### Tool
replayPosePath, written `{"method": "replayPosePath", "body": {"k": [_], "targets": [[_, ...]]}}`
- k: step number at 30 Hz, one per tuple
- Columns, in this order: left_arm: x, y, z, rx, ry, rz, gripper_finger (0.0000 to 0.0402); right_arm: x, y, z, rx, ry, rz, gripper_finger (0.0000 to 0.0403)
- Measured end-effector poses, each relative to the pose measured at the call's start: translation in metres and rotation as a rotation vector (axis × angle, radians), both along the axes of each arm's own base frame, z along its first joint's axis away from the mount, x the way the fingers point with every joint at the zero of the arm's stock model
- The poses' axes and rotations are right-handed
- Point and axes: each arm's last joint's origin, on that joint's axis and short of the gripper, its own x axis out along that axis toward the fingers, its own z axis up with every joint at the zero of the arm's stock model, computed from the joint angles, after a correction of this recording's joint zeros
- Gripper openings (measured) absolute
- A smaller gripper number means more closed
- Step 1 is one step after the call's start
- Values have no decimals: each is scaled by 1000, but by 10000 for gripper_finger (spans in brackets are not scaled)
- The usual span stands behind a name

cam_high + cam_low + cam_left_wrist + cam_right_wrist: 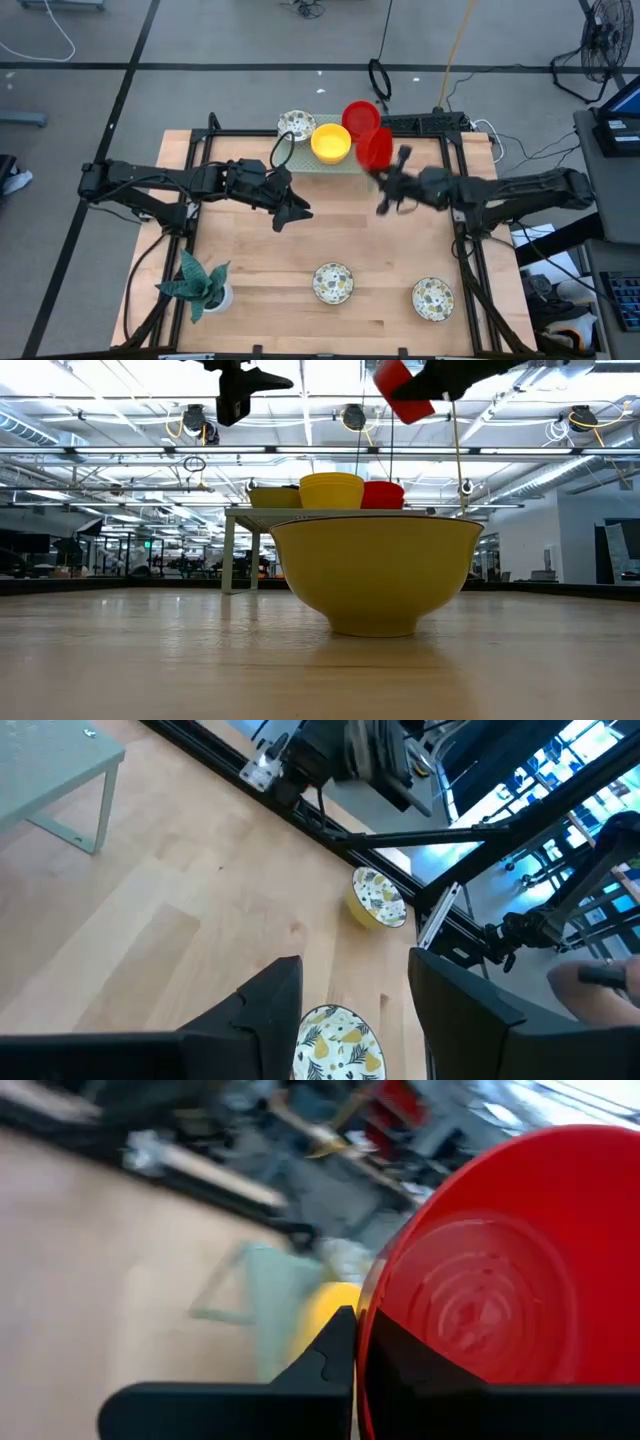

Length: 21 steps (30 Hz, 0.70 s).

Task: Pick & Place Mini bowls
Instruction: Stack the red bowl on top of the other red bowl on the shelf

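Mini bowls, several on and above a wooden table [250, 260]. Item one: red bowl [375, 148], clenched by its rim in the right gripper [388, 180], lifted clear of the table near the far edge, just beside the rack; it is tipped on edge, so that its open face turns sideways, and the right wrist view shows its round inside facing the camera [500, 1280] with a dark finger [330, 1365] across the rim. In the low view the same bowl [403, 388] hangs tilted high above the tabletop. Item two: second red bowl [360, 116], resting upright on the pale green rack [345, 163] at the far edge, mouth upward. Item three: yellow bowl [331, 143], upright on the same rack, just beside the red one. Item four: speckled white bowl [296, 125], at the rack's left end, upright. Items five and six: two speckled bowls [333, 283] and [432, 298] standing apart on the near half of the table, mouths up, nothing seen in them. Every bowl in view appears empty. Left gripper [290, 210]: fingers spread apart, holding nothing, hovering over the table's middle left. Also present: potted plant [200, 285] at the near left corner.
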Motion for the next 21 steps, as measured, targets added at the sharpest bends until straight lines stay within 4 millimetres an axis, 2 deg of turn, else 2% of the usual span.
{"method": "replayPosePath", "body": {"k": [4, 11, 21], "targets": [[1, 1, 2, 1, -20, 5, 189, -3, -36, 3, 4, -9, -123, 1], [3, 5, 9, 8, -102, 16, 189, 12, -100, -9, 112, 22, -234, 1], [3, 6, 9, 54, -111, 4, 189, 27, -158, -15, 118, 77, -391, 1]]}}
